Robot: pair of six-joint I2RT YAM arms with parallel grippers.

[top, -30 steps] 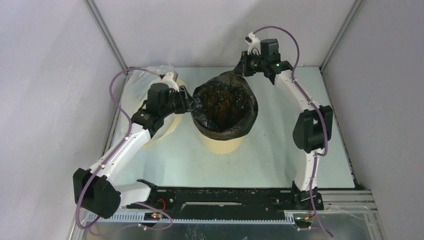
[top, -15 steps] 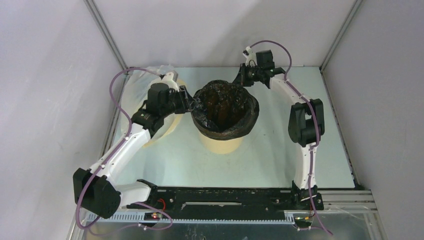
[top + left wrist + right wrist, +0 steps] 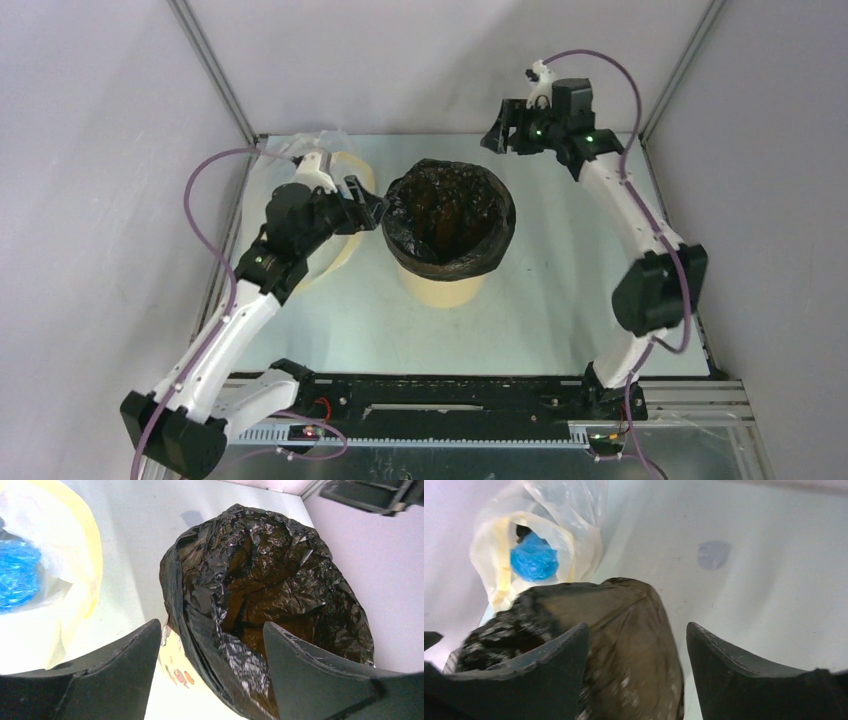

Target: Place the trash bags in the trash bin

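Trash bin (image 3: 445, 290): upright mid-bench, a little nearer the far edge than the near one.
Trash bag (image 3: 448, 215): inside the bin, its black crinkled film lining the walls, the mouth turned out over the rim and hanging a short way down the outside.
Bag's pointing: mouth faces straight up; its long axis runs vertical, in line with the bin's own.
My left claw (image 3: 368, 203): fingers apart, holding nothing, just beside the bin's left rim; from my left wrist the folded edge of the film sits between my fingers without my touching it.
My right claw (image 3: 495, 138): fingers apart, empty, raised over the far edge, apart from the bin, looking down on the bag's far side.
Done, as I judge it: the bag is in and looks cuffed all round.
Left, as I judge it: little, perhaps settling the loose cuff on the left, then drawing both arms off.
Clear bag (image 3: 320, 150): far-left corner of the bench (image 3: 560, 300), blue lump (image 3: 17, 572) inside, not my concern.
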